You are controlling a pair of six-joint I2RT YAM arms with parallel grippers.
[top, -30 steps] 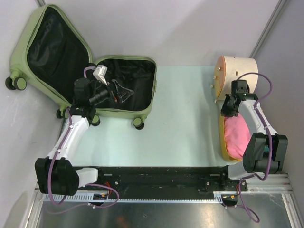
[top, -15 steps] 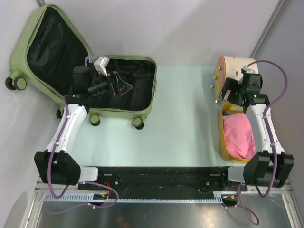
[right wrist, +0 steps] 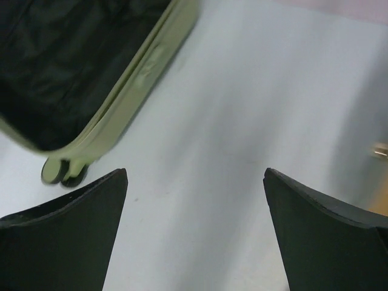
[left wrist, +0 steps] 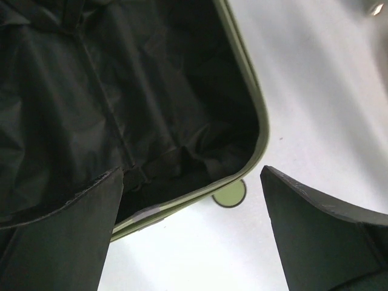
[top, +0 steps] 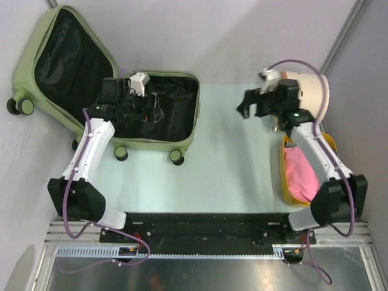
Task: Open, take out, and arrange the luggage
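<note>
Just now: my R jaws were shut, low over the yellow basket [top: 284,182] at right of frame. They've since sprung wide apart, empty, and that arm has swung up & left. It's now above bare worktop [top: 230,151] at centre-right, facing the luggage [top: 73,73]. Pink cloth bundle [top: 301,173] lies in the basket w/ nothing touching it. I read that as one item dropped off, R side heading back for more. L jaws also wide apart & empty, and have stayed over the flat half of the case. L wrist view shows only black lining in the case, so prob little left inside, tho I can't see every corner

Luggage sits upper left of frame, open like a clamshell: one half flat on the worktop w/ cavity up, other half tipped up & leaning toward the left wall. Wheel end of both halves points to bottom of frame, i.e. toward my bases. Long axis runs approx bottom-to-top of frame, tilted a bit left. Cream drum [top: 309,91] is upper right, just behind the R arm
</note>
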